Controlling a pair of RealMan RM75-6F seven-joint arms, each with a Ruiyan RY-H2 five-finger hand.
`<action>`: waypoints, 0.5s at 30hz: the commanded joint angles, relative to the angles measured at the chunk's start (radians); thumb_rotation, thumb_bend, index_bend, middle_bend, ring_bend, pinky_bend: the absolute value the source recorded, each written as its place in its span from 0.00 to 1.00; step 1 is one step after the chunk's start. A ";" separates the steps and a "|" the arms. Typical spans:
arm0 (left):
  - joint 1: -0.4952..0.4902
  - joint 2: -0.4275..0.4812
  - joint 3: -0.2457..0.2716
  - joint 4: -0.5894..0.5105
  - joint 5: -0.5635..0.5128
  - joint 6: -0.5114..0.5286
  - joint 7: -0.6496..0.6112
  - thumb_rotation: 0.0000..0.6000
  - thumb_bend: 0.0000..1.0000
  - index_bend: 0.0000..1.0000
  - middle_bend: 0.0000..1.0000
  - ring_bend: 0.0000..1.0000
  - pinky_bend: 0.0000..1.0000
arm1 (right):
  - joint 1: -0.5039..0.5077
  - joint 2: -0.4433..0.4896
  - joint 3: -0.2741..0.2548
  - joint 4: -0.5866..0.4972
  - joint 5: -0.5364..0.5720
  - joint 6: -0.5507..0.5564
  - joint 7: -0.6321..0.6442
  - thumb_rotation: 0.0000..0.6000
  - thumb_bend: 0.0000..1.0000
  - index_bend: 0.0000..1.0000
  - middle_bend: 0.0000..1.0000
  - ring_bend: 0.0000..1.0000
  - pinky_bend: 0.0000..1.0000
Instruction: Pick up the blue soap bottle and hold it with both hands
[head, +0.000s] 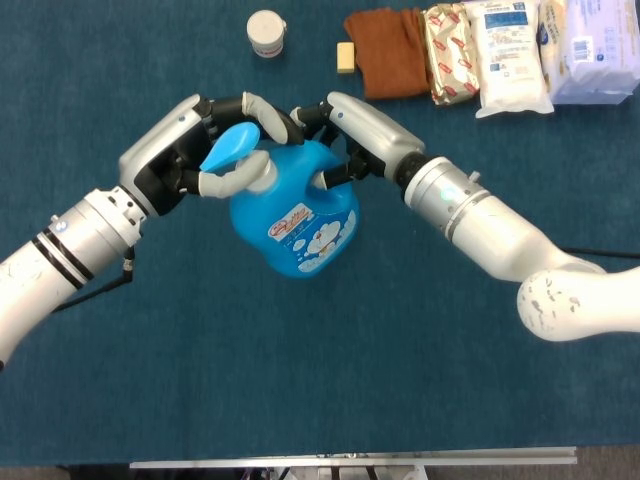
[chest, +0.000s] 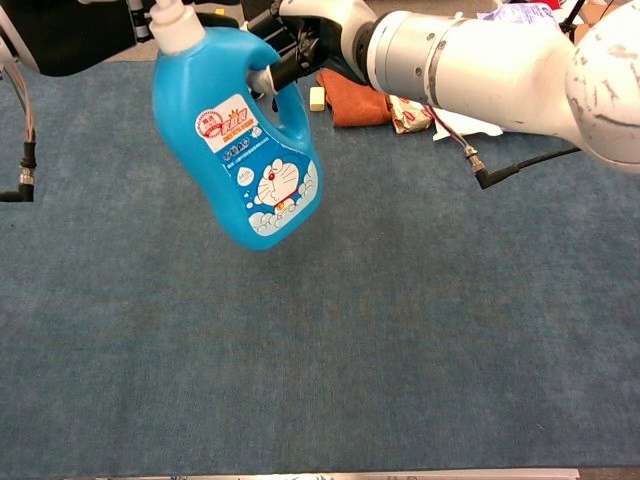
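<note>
- Above the counter (head: 150, 380), I hold the blue soap bottle (head: 293, 220) tilted.
- Left hand (head: 190, 155): fingers open beside its neck.
- Right hand (head: 345, 140): fingers grasp its handle.

One blue plastic soap bottle (head: 293, 220), one small round white-lidded jar (head: 266, 32), one pale yellow soap bar (head: 346, 57), one folded rust-brown cloth (head: 388, 52), one gold-and-red foil packet, one white packet, one pale purple pack.

- The blue soap bottle (chest: 240, 140) hangs tilted above the blue cloth (chest: 400, 330).
- The right hand (chest: 300, 40) grips its handle, fingers hooked through.
- Just beyond the hand lies a brown cloth (chest: 355, 103).
</note>
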 joint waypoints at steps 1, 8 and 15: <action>-0.007 0.003 0.009 0.007 0.016 0.000 -0.019 1.00 0.40 0.40 0.36 0.24 0.27 | -0.001 -0.001 0.003 0.002 0.001 -0.002 -0.001 1.00 0.54 0.61 0.50 0.40 0.45; -0.019 0.007 0.028 0.027 0.050 0.013 -0.072 0.55 0.34 0.32 0.29 0.21 0.27 | -0.002 -0.009 0.007 0.010 0.007 -0.004 -0.010 1.00 0.54 0.61 0.50 0.40 0.45; -0.027 0.001 0.045 0.043 0.061 0.034 -0.096 0.35 0.31 0.28 0.26 0.19 0.27 | -0.004 -0.009 0.011 0.013 0.013 -0.007 -0.016 1.00 0.54 0.61 0.50 0.40 0.45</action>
